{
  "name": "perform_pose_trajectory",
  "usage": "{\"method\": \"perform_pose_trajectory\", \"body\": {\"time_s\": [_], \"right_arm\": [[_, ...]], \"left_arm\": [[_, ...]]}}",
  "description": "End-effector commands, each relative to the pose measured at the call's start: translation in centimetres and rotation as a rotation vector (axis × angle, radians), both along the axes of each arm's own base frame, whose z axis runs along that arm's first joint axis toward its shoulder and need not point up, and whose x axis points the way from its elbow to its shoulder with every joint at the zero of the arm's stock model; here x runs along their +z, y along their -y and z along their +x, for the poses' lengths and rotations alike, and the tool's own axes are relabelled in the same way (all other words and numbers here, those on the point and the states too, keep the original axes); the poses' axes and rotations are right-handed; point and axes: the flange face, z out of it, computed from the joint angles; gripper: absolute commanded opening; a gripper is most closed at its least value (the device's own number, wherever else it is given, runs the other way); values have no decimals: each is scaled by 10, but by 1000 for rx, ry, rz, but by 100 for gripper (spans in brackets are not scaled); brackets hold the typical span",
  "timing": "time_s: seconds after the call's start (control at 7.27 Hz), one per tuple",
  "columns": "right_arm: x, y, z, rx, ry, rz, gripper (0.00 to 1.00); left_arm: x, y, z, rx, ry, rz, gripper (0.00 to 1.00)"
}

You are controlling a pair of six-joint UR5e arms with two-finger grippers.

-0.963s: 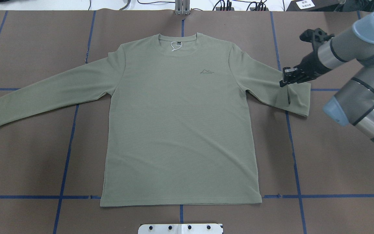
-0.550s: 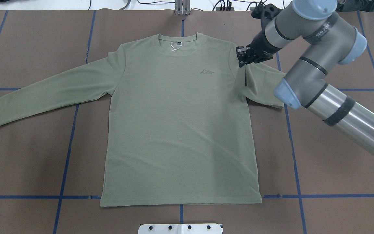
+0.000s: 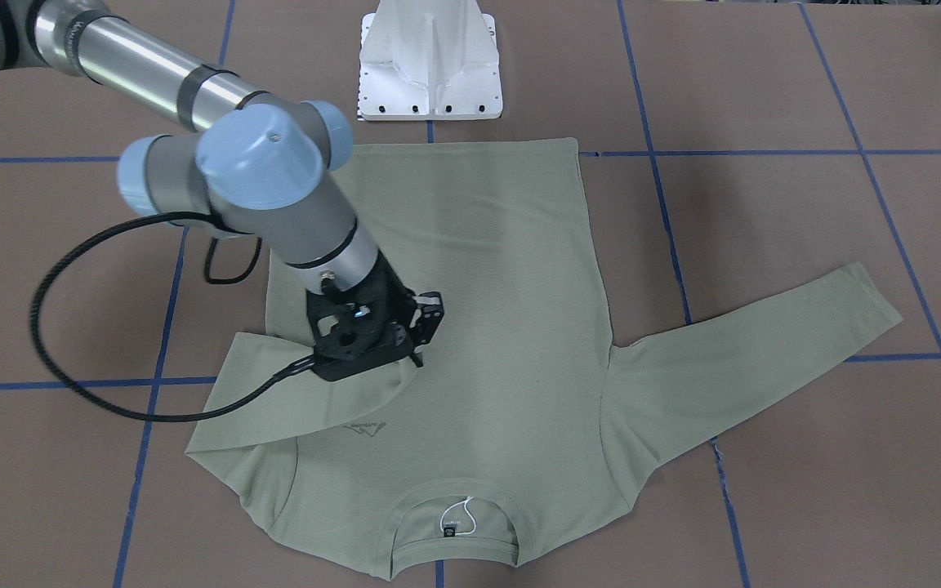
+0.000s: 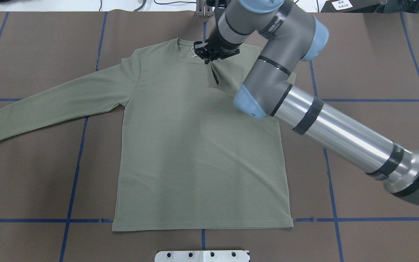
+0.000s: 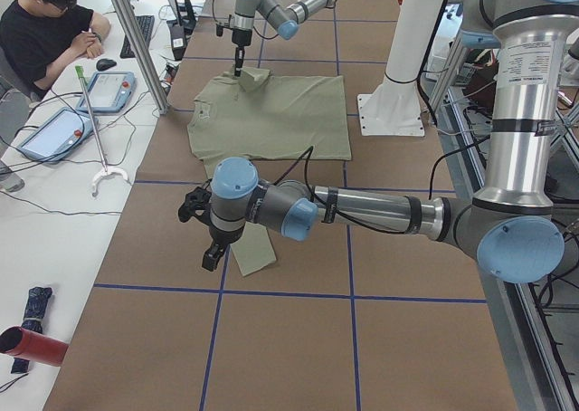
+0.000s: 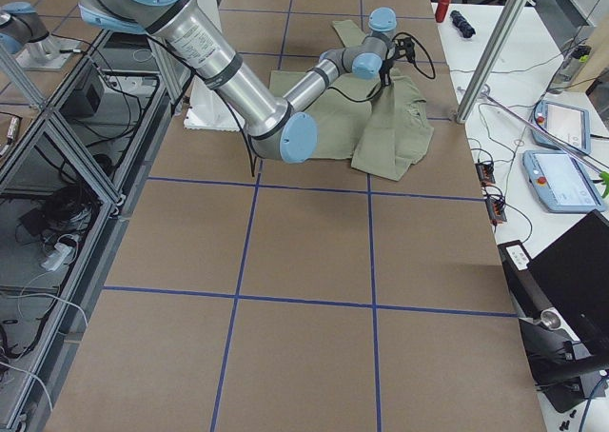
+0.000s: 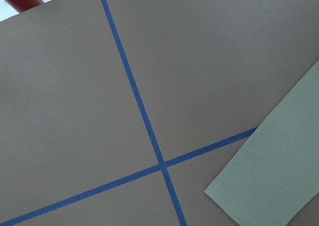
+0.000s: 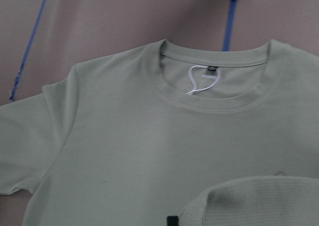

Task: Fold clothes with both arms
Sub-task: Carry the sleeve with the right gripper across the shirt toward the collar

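Sage-green shirt (image 4: pixel 195 153) lies on the surface (image 4: pixel 31 174), right fingers (image 4: pixel 207 58) grasping its folded-in sleeve (image 4: pixel 215 75); left fingers are empty, but whether they are open or closed cannot be told.

A table (image 4: pixel 31 174) with a brown covering, marked into large squares by blue tape lines (image 4: pixel 74 182). A sage-green long-sleeved shirt (image 4: pixel 195 153) lies on it front up, body flat, with the collar pointing away from the robot. The sleeve (image 4: pixel 49 105) on the robot's left lies stretched out flat. A white pedestal base (image 3: pixel 430 73) stands just beside the hem.
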Motion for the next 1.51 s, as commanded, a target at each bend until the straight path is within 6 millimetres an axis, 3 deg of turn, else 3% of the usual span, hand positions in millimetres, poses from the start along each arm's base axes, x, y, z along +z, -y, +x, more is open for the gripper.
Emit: {"method": "perform_pose_trajectory", "body": {"time_s": [0.0, 0.28, 0.55, 0.83, 1.1, 1.38], "right_arm": [[-57, -25, -86, -16, -32, 34, 0], [-61, -52, -116, -37, -44, 50, 0], [-50, -62, -138, -42, -50, 66, 0], [-51, -56, -161, -35, -55, 74, 0], [-70, -45, -173, -11, -57, 89, 0], [-59, -36, -183, 14, -52, 107, 0]], "left_arm": [[4, 0, 0, 0, 0, -7, 100], [5, 0, 0, 0, 0, -9, 100], [3, 0, 0, 0, 0, -6, 100], [1, 0, 0, 0, -2, -2, 100], [2, -1, 3, 16, -41, -11, 100], [1, -2, 4, 19, -48, -12, 100]]}}
